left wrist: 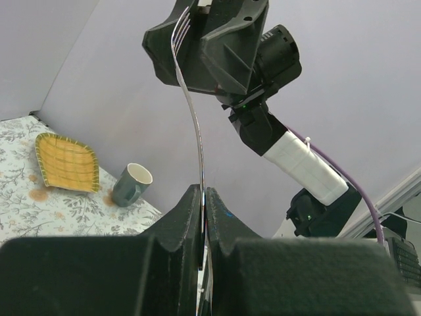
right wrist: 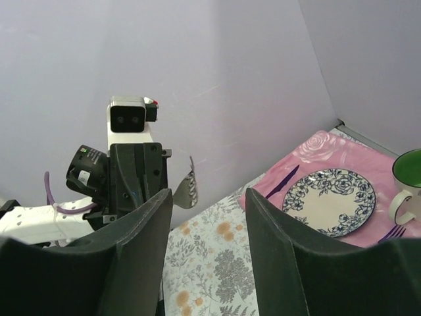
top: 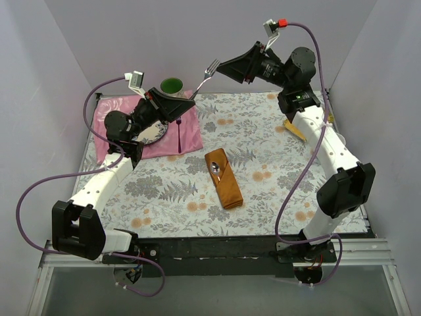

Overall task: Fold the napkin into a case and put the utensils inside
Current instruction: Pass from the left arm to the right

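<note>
left gripper (left wrist: 202,197): clamped on fork (left wrist: 197,131) handle, aloft. right gripper (right wrist: 209,217): parted around tines, no contact. risk: dropped fork through early release or glancing pinch.

A pink cloth (top: 192,135) with faint flowers lies far left on the leafy, flowery tablecloth (top: 276,158) — a blue-and-white plate (right wrist: 328,199) sits on it. A green mug (top: 172,85) stands at its far edge. A yellow woven dish (left wrist: 66,162) lies far right.
</note>
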`<state>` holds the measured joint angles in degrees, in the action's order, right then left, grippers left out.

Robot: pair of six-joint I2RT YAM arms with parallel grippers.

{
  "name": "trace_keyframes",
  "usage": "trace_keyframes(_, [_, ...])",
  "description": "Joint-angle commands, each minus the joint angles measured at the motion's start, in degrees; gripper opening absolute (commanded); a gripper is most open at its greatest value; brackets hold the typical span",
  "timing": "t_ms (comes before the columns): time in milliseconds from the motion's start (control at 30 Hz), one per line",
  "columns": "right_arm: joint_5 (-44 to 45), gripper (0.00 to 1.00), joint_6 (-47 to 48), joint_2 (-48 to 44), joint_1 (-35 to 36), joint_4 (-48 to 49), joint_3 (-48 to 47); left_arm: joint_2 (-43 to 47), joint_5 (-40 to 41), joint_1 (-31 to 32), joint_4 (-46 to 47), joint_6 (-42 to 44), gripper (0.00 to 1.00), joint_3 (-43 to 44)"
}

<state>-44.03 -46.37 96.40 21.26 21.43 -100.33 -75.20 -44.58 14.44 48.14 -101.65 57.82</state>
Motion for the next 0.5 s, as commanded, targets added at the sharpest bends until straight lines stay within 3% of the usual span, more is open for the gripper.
trace_keyframes(0, [0.52,0.54,-0.21,0.54,0.28,2.30,-3.73,1.11,-1.30,0.68,2.22,0.04,0.00,1.50])
trace_keyframes(367, [0.88,0.41,-0.48,1.77,0.63,3.35,-5.40,1.02,-1.57,1.56,2.13,0.75,0.00,0.45])
trace_keyframes(467, [0.61,0.25,-0.39,1.86,0.63,3.88,-5.40,0.67,-1.48,1.65,2.13,0.66,0.00,0.71])
